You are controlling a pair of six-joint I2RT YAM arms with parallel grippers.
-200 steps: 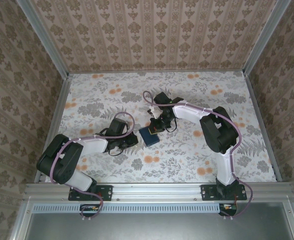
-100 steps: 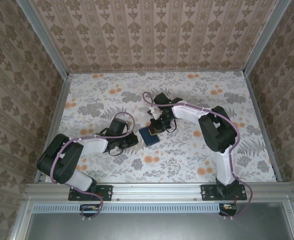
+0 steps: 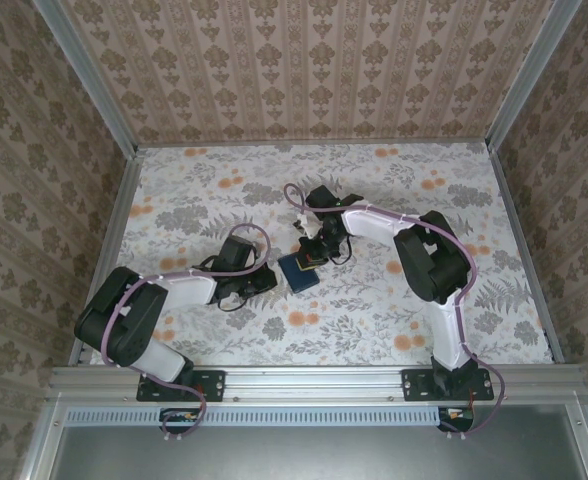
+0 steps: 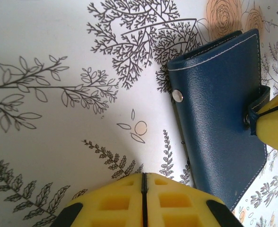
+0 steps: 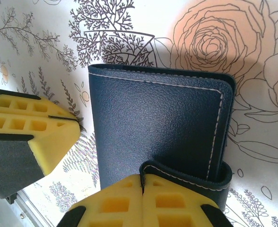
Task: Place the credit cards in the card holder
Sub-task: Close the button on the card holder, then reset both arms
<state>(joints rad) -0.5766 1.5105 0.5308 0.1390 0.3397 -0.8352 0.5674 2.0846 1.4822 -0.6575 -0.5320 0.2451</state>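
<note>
The card holder (image 3: 297, 269) is a navy-blue wallet lying folded on the floral table; it is also in the left wrist view (image 4: 219, 123) and the right wrist view (image 5: 153, 123). My right gripper (image 5: 142, 176) (image 3: 315, 254) is shut on the wallet's strap (image 5: 191, 177), pinching its edge between the yellow pads. My left gripper (image 4: 143, 174) (image 3: 270, 279) rests just left of the wallet, shut with nothing between its pads, and its yellow finger (image 5: 39, 127) shows beside the wallet. A metal snap stud (image 4: 177, 96) sits on the cover. The credit cards are out of view.
The floral tablecloth (image 3: 374, 310) stretches all around the wallet. Patterned walls with aluminium rails (image 3: 114, 240) close in the left, back and right sides. Both arms lean in toward the table's middle, with the right arm's elbow (image 3: 432, 255) standing high.
The right arm's elbow has drifted slightly left. Both grippers and the wallet stay where they were.
</note>
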